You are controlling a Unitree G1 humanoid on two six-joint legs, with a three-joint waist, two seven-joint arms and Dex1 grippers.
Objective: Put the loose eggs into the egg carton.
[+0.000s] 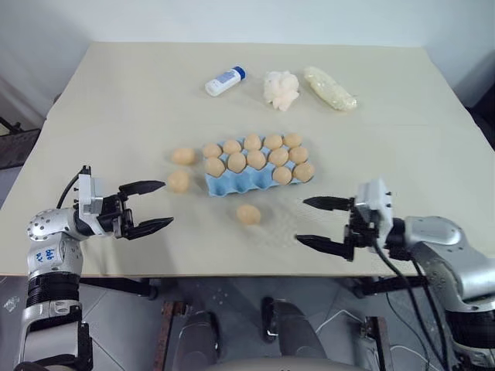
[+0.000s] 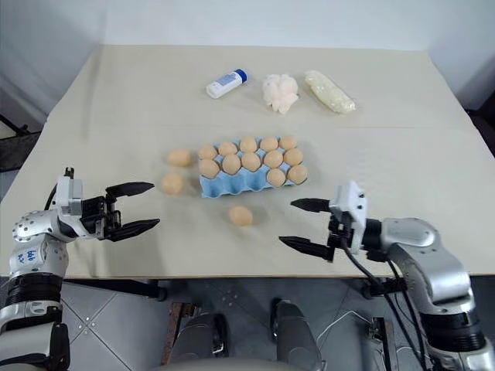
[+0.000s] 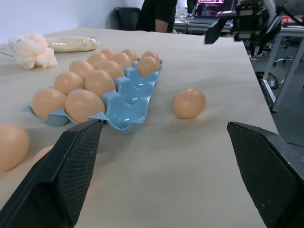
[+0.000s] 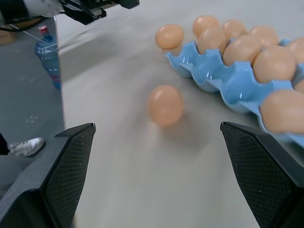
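- The left gripper hovers over the near left part of the table, its two black fingers spread wide and holding nothing
- Just ahead of its fingertips lies one loose egg, with a second egg a little farther off on the same side, both resting on the table beside the carton's left end
- The egg carton, a light blue tray, sits between the two grippers and farther from the robot than both; ten eggs fill its two far rows, and the cups of the near row are bare but for two eggs at its right end
- A third loose egg lies on the table just in front of the carton's near edge, roughly midway between the grippers
- The right gripper hangs over the near right part of the table, jaws released wide and empty, pointing towards that third egg
- Well beyond the carton, a white bottle, a white wad and a pale bag lie in a row
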